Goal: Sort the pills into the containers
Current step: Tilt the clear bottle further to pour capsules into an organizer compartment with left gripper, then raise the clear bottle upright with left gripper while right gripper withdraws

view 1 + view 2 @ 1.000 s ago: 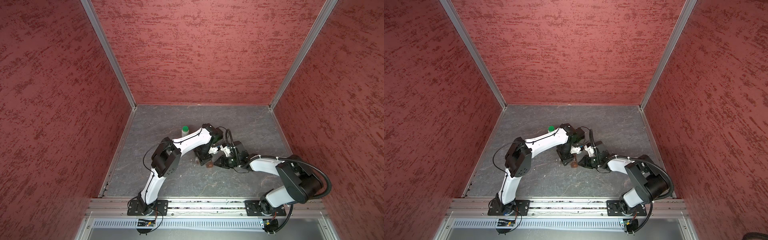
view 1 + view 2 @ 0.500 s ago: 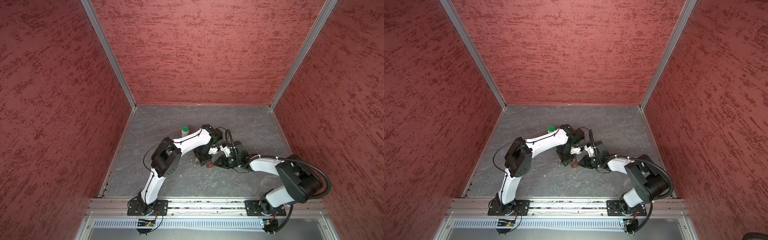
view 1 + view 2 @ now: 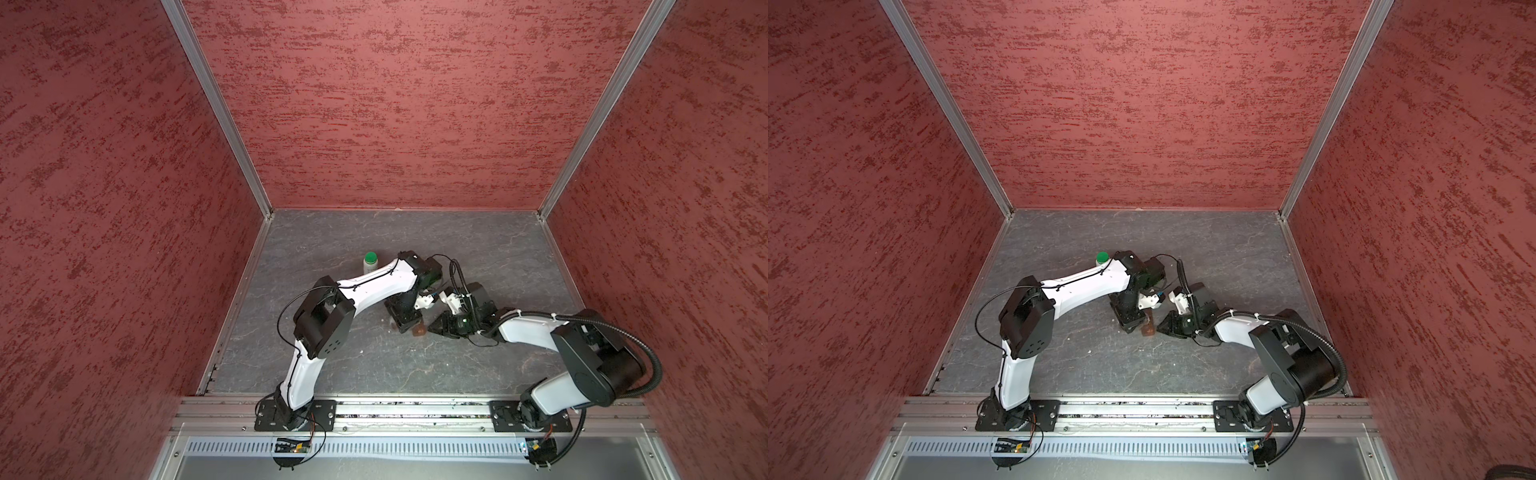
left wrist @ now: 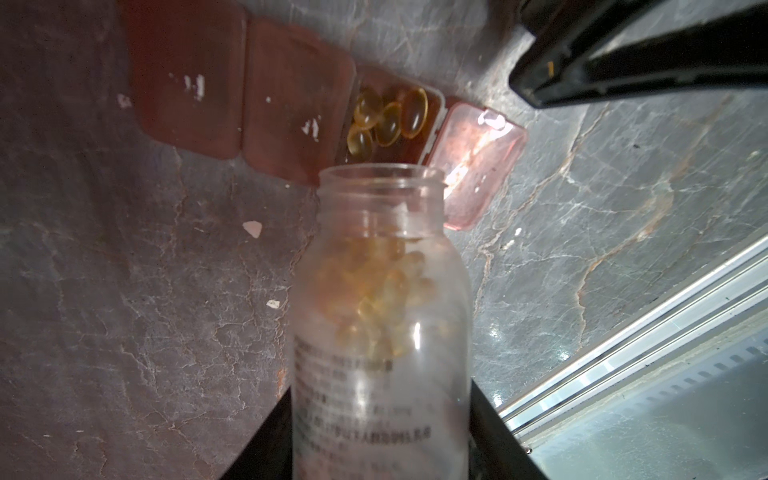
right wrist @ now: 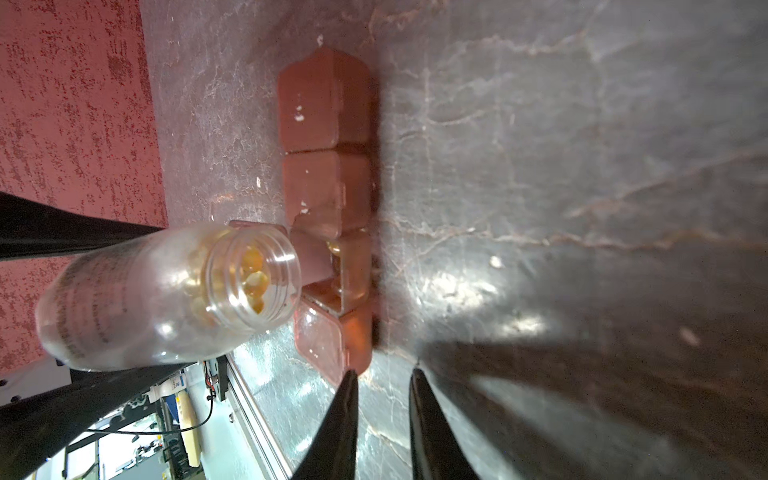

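Left arm's shifted slightly left: left gripper point(image 4: 380, 449) grasps the tilted bottle point(image 4: 380, 311) at the open compartment point(image 4: 435, 124), capsules point(image 4: 388, 120) inside; right gripper point(image 5: 382, 415), clenched empty, waits beside the box point(image 5: 324, 112). Pour looks paused.

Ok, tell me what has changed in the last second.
The left arm shifted slightly to the left, and nothing was taken hold of or let go. The left tool still holds the clear plastic pill bottle tilted towards the open compartment of the reddish-brown pill organiser, where amber capsules lie. The right tool stays shut by the organiser's end. The white bottle with a green cap stands where it was.
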You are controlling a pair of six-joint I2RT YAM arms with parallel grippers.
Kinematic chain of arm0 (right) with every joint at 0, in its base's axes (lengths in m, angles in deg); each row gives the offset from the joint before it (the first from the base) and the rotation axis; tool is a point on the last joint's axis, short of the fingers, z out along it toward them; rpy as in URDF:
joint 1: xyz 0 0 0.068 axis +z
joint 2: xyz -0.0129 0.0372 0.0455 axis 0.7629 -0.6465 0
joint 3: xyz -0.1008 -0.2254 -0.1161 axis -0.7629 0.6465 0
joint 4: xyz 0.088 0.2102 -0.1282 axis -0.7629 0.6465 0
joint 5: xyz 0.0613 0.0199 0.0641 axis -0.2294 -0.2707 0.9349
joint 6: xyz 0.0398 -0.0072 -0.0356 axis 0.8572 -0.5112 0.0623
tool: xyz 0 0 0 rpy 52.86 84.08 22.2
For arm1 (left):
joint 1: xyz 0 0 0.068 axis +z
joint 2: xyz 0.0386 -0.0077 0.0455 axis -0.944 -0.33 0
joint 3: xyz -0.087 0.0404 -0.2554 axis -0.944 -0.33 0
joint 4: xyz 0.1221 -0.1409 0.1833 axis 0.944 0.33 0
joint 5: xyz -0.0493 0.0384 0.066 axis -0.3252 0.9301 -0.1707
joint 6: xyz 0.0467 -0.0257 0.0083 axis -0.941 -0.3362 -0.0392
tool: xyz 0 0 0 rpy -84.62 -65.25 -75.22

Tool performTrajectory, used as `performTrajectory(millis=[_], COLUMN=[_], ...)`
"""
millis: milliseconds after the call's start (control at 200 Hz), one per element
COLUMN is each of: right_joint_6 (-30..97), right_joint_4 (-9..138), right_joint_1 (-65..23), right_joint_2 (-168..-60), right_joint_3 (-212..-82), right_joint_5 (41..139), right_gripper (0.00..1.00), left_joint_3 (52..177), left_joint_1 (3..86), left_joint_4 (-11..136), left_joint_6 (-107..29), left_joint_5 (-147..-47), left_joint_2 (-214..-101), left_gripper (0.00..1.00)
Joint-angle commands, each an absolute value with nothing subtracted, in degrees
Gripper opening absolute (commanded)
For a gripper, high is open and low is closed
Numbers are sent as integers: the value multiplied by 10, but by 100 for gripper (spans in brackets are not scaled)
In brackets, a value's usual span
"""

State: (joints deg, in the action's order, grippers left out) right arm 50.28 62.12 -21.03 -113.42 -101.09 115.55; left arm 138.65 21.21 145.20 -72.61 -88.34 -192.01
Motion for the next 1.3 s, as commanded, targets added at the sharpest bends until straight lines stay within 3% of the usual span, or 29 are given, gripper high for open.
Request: performTrajectory(millis=[0,631,1092,1297], right_joint_6=[501,506,512,515], right_joint_4=[633,780,971,1004], right_joint_1=[-208,-209,-216,-217], right_joint_2=[-1123,-1024,-926,-933], right_joint_3=[-1030,-1098,-1207,-1244], right_joint_5=[1139,1068,894,835], right_gripper=[23,24,29,30], left_joint_3=[1372,1187,846,701], left_joint_1=[216,230,245,240], left_joint_4=[1422,1172,615,297], left_joint_6=[-717,-692,-623,-616], left_joint_5=[-896,-951,-979,-986], left_joint_2=[-1892,-1753,-1526,-1492], left_gripper=[0,0,0,0])
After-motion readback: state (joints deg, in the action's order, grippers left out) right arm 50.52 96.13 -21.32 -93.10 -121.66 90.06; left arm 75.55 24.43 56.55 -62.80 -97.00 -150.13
